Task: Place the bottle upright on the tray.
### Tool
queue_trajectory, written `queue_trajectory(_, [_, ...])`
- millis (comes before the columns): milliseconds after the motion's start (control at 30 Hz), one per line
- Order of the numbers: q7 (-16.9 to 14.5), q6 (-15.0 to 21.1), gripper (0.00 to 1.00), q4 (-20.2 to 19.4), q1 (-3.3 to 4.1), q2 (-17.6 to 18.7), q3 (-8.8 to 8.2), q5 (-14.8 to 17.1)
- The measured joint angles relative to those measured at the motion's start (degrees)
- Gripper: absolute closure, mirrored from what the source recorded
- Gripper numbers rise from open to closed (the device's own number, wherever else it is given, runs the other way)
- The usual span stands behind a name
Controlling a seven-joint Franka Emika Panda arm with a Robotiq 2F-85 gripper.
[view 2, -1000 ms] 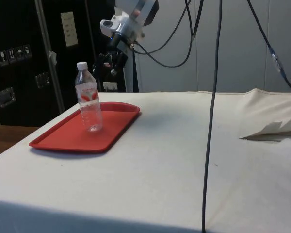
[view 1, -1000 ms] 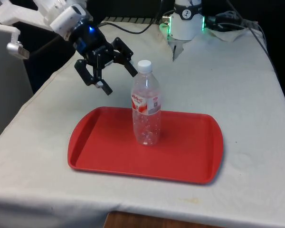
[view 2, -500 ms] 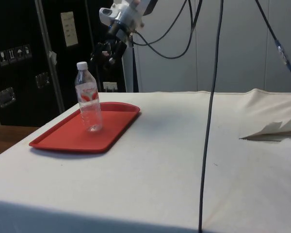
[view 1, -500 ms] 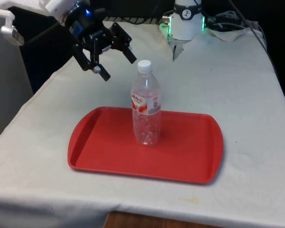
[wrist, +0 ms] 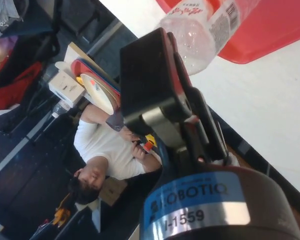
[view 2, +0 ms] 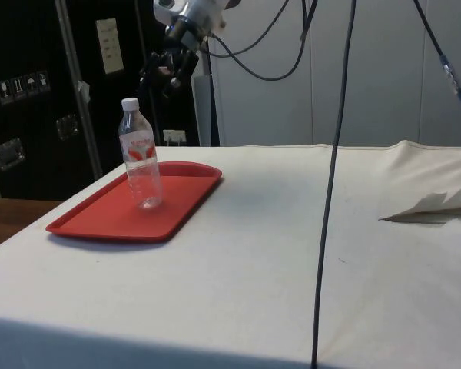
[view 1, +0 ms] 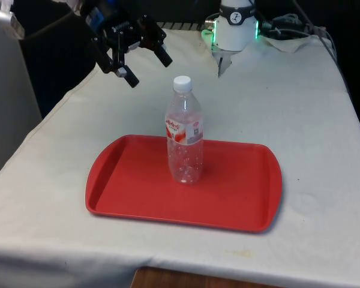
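The bottle stands upright on the red tray, at about the tray's middle. It is clear, with a white cap and a red and white label. The tray lies flat on the white cloth, near the table's near edge. The gripper hangs in the air above the table, beyond the tray and to the front view's left of the bottle, well apart from it. Its fingers are spread wide and hold nothing. In the side view the gripper sits higher than the bottle. In the wrist view a person in a white shirt sits beyond the table's edge.
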Motion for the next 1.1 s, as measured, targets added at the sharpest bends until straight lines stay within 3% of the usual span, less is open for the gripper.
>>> queue_trajectory(333, [0.6, 0.1, 0.00, 0.1, 0.57, -1.3, -0.17, -1.9])
queue_trajectory(633, [1.2, 0.7, 0.00, 0.1, 1.78, -2.3, -0.17, -4.4])
queue_trajectory(867, [1.2, 2.8, 0.00, -0.1, 3.15, -2.4, -0.11, -6.6])
queue_trajectory(1100, [1.2, 3.8, 0.00, -0.1, 3.72, -2.7, -0.17, -7.7])
